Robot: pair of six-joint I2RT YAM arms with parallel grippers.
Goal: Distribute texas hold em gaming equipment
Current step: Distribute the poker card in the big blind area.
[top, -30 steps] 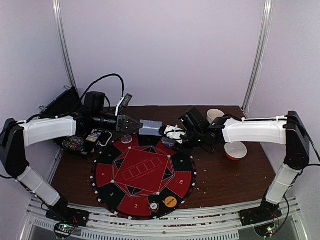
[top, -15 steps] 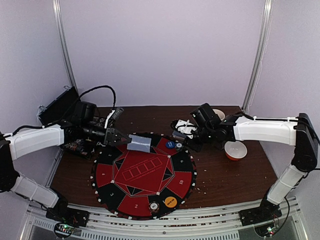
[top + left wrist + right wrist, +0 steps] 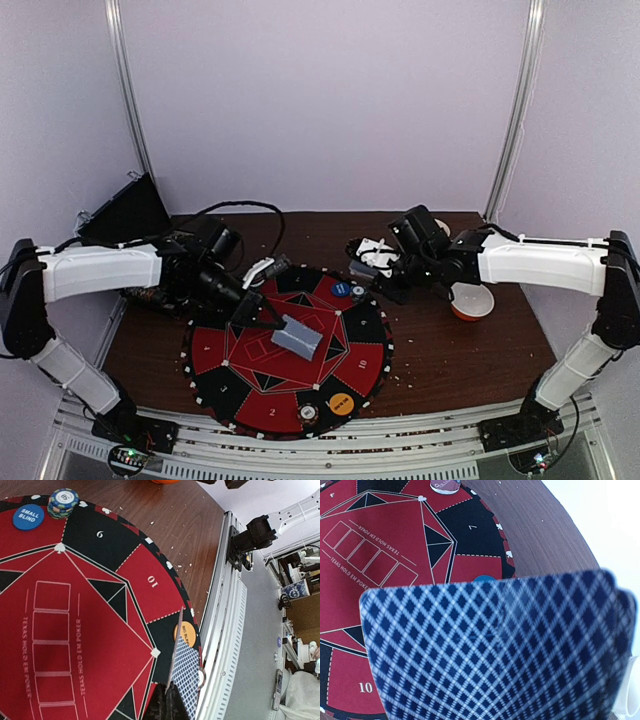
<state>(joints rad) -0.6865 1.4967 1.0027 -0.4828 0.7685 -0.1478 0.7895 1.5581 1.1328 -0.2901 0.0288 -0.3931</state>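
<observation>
While the left gripper (image 3: 169,695) clamped tight on two cards, edge-up just ahead of its fingertips over the mat (image 3: 250,390), the right gripper (image 3: 382,264) pinched the remaining cards (image 3: 490,650), spread before its fingers, mat rim below

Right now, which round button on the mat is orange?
The orange button at the near edge of the mat; the blue button lies on the far side.
</observation>
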